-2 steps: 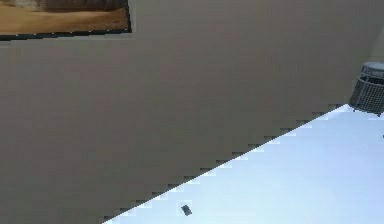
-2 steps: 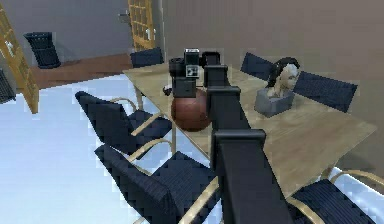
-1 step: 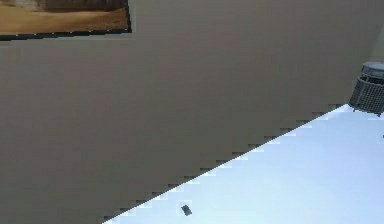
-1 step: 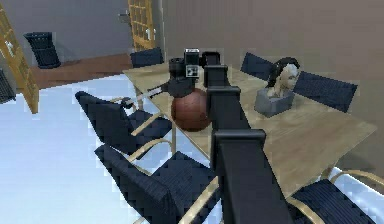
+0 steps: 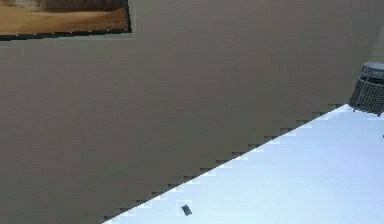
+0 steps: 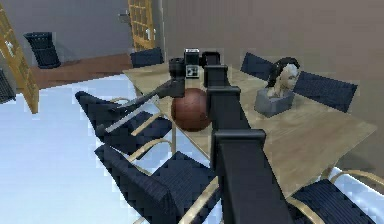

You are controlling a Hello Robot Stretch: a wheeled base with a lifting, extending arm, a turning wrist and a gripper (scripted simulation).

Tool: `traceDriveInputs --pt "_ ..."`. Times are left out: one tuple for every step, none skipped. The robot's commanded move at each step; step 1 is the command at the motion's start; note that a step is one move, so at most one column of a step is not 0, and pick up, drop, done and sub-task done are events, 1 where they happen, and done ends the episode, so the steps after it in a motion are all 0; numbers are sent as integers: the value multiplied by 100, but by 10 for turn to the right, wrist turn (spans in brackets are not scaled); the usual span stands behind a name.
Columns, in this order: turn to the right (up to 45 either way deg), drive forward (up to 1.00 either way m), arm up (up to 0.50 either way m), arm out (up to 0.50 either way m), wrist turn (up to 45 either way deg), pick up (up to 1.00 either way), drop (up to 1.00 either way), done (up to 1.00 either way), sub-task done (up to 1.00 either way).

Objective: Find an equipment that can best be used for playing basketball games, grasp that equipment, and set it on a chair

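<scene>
I see the gripper (image 6: 172, 82) by the basketball (image 6: 190, 113) at the table (image 6: 320, 135) edge. I cannot tell its finger spread or whether it holds anything.

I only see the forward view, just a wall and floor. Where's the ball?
Observer: In the arm side view, a brown ball shows beside the arm, near a table.
Operator: Any chairs there?
Observer: Yes, dark blue chairs stand around the table.
Operator: What's on the table?
Observer: A bust stands on it, past the arm.
</scene>
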Motion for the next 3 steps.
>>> traceDriveInputs --pt "0 0 0 0 -360 0 0 0 0" --pt "0 0 0 -38 0 0 0 0 0" --pt "450 0 0 0 0 0 0 0 0"
